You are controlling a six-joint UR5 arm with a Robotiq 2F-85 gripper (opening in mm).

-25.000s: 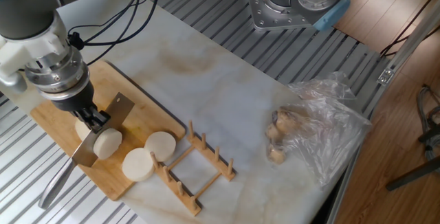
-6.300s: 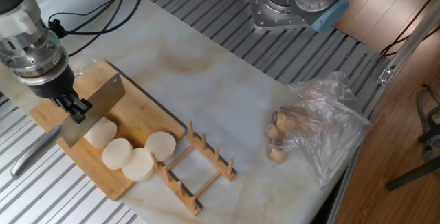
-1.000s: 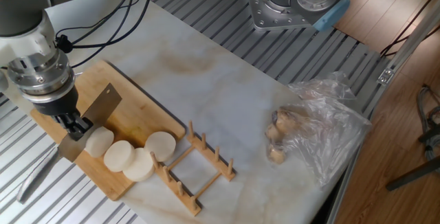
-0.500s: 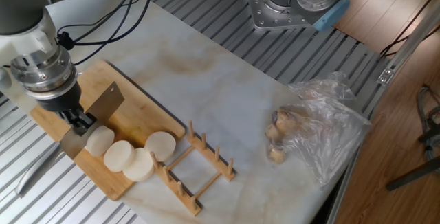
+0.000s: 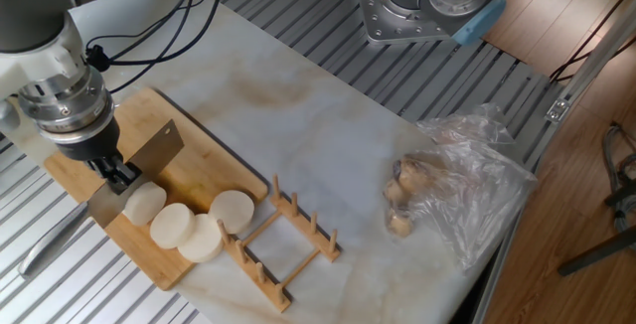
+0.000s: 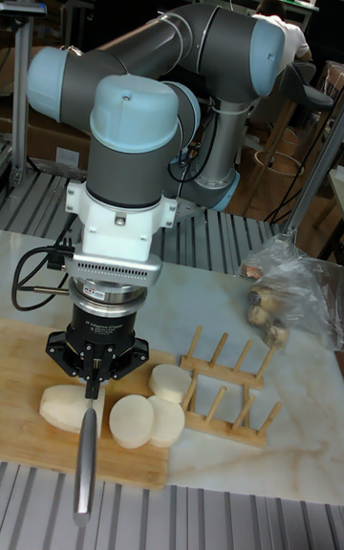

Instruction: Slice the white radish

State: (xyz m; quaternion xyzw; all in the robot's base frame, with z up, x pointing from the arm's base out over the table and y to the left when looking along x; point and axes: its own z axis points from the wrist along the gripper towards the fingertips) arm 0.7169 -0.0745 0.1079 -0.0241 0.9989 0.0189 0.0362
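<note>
The end effector (image 5: 117, 173) is clamped on a cleaver (image 5: 136, 172), whose metal handle (image 6: 87, 459) points off the near edge of the wooden cutting board (image 5: 199, 170) and out over the ribbed metal frame. The flat blade is held upright on edge, set against the top of the white radish stub (image 5: 144, 203), which lies on the board near its front left edge. In the tall fixed view the stub (image 6: 64, 408) is seen just left of the handle. Three cut radish discs (image 5: 171, 226) lie in a loose row to the right of the stub, two of them overlapping, the third (image 5: 232, 211) close to the board's right corner. A wooden dish rack (image 5: 285, 245) is placed just beside that corner, its pegs standing up near the discs. The board rests on the marble desk (image 5: 328, 135), with a wide bare stretch behind and to the right of it. Well apart, near the desk's far right edge, brownish lumps in a clear plastic bag (image 5: 462, 190) are seen.
</note>
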